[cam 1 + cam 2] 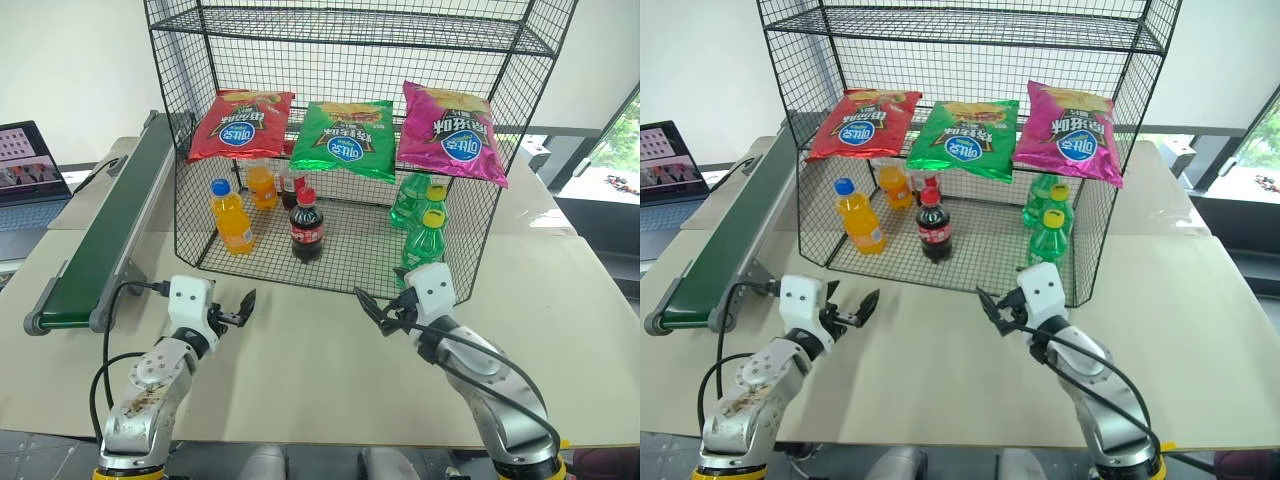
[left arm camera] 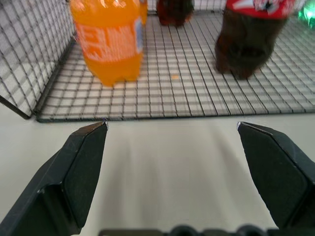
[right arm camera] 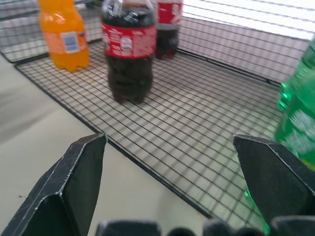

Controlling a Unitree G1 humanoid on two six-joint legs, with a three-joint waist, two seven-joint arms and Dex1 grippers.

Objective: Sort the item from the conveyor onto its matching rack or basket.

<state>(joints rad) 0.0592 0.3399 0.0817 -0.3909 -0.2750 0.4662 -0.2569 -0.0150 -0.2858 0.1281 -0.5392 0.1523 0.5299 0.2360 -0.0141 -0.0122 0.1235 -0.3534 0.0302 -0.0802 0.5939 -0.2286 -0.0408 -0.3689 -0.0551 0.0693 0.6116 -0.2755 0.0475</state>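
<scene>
The item, a small orange soda bottle [image 1: 231, 217] with a blue cap, stands upright on the bottom tier of the black wire rack [image 1: 340, 40], near its left wall. Both wrist views show the bottle too [image 2: 109, 42] [image 3: 64, 34]. My left gripper [image 1: 243, 308] hovers over the table just in front of the rack's open front, open and empty. My right gripper [image 1: 372, 312] is beside it to the right, also open and empty. The dark-green conveyor [image 1: 110, 225] runs along the table's left side with nothing on the belt.
Inside the rack stand cola bottles [image 1: 306, 227], a squatter orange bottle [image 1: 261, 185] and green bottles [image 1: 425, 235]. Red, green and pink chip bags [image 1: 343, 138] lie on its middle shelf. A laptop [image 1: 28, 165] sits beyond the conveyor at far left.
</scene>
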